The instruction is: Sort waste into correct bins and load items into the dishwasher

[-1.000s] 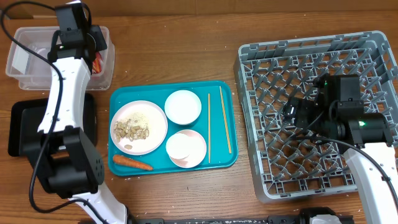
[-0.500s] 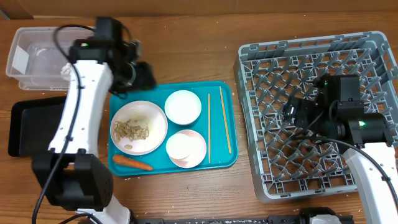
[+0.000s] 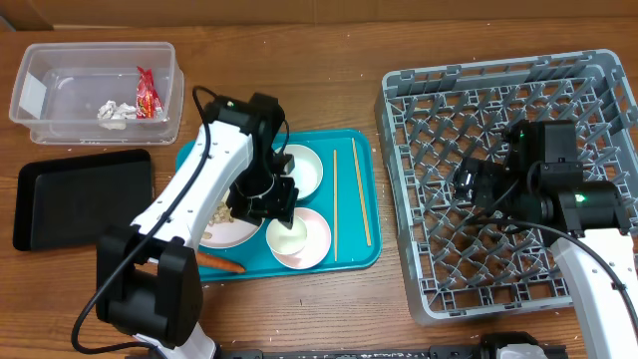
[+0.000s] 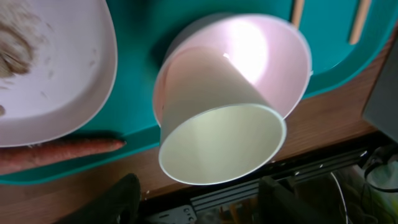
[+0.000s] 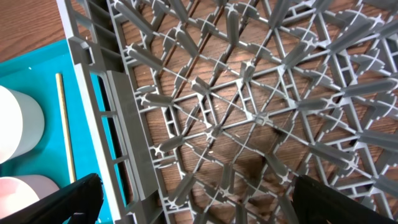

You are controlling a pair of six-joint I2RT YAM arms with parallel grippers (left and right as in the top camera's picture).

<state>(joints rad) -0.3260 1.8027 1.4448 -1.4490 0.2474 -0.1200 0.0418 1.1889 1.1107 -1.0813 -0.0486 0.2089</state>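
My left gripper (image 3: 263, 199) (image 4: 199, 202) is open and empty, low over the teal tray between the round white plate (image 3: 214, 227) (image 4: 50, 68) and the near bowl (image 3: 311, 239) (image 4: 273, 50). A small white cup (image 4: 217, 137) stands upright in that bowl. The plate holds rice and nut scraps. The carrot (image 3: 211, 261) (image 4: 56, 152) lies at the tray's front edge. A second bowl (image 3: 299, 170) and two chopsticks (image 3: 335, 204) are on the tray. The red wrapper (image 3: 148, 93) and tissue (image 3: 115, 111) lie in the clear tub (image 3: 40, 70). My right gripper (image 3: 469, 179) (image 5: 205, 199) is open over the grey dish rack (image 3: 588, 70) (image 5: 249, 93).
The black tray (image 3: 80, 194) sits at the left, in front of the clear tub. The teal tray (image 3: 354, 254) (image 5: 37, 68) lies between it and the rack. My left arm crosses over the plate. Bare wood shows at the back middle.
My left arm swung from the clear tub down and right to the teal tray, near the bowl with the cup. The wrapper and tissue now show in the tub. The right arm is still.
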